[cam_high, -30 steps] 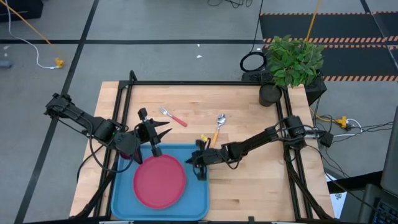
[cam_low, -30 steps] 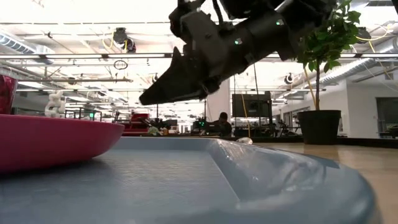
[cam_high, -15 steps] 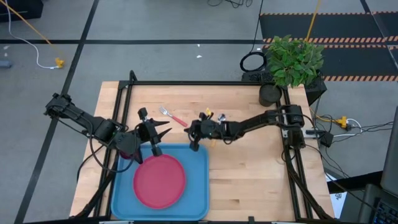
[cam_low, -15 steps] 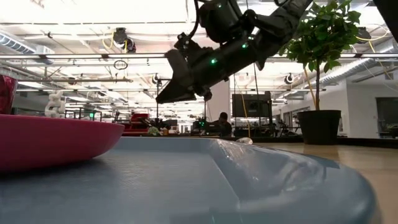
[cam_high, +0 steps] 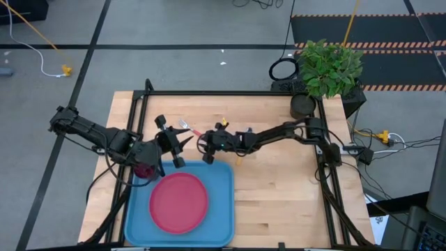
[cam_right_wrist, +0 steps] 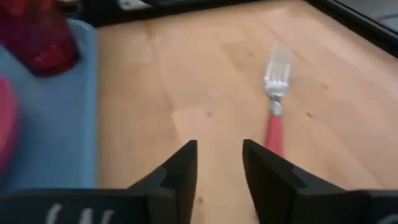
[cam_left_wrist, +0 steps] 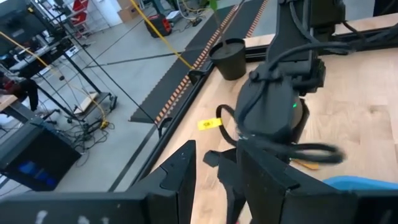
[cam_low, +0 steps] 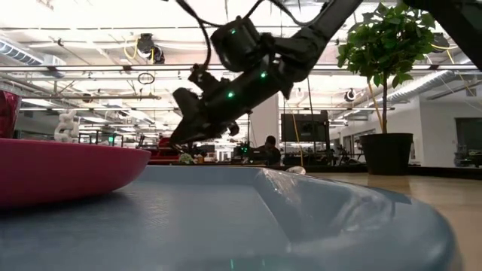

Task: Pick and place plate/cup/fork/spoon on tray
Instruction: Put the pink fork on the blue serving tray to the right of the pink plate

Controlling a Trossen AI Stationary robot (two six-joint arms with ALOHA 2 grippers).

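The pink-red plate (cam_high: 179, 202) lies on the light blue tray (cam_high: 219, 223). The dark red cup (cam_high: 144, 169) stands at the tray's far left corner. The fork (cam_right_wrist: 273, 109) lies flat on the wood beyond the tray, its red-pink handle toward my right gripper (cam_right_wrist: 217, 165). That gripper is open, hovering just short of the handle end and touching nothing; in the high view it (cam_high: 206, 150) is right of the fork (cam_high: 185, 126). My left gripper (cam_high: 181, 150) is open above the tray's far edge, beside the cup. The spoon is mostly hidden under my right arm.
A potted plant (cam_high: 327, 70) in a black pot stands at the table's far right corner. A black frame (cam_high: 209, 93) runs along the table's edges. Bare wood lies right of the tray (cam_high: 286, 202). The two grippers are close together over the tray's far edge.
My right gripper has swung from above the tray's far right corner toward the table's far edge, ending beside the fork. My left gripper has edged slightly toward the far edge. Plate, cup and fork have stayed in place.
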